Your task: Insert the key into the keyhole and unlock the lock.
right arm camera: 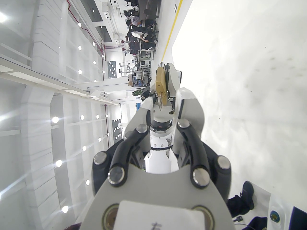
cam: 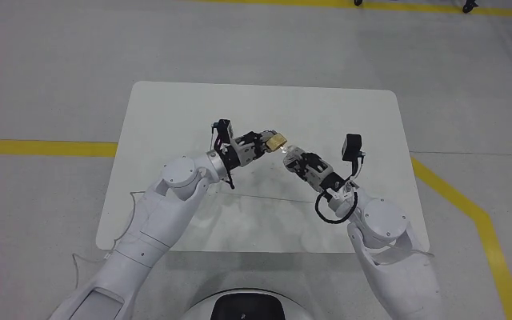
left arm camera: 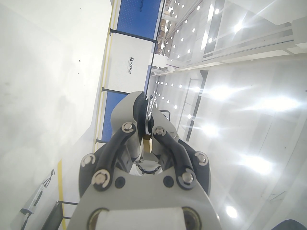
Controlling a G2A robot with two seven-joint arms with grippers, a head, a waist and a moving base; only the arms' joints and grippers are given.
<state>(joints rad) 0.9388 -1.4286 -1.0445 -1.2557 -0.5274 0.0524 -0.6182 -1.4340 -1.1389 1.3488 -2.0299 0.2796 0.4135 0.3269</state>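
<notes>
clamping the lock (right arm camera: 161,82) in left pincer (left arm camera: 146,111), right pincer (right arm camera: 164,99) spread astride the key (right arm camera: 160,103).

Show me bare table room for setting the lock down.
Bare table along the far edge, at both far corners, and mid near edge. Crowded: the centre, where the left gripper holds the lock beside the right gripper.

The top camera looks down over the whole table (cam: 160,120). The wrist cameras face each other at close range; all three share the brass padlock (cam: 276,142).
</notes>
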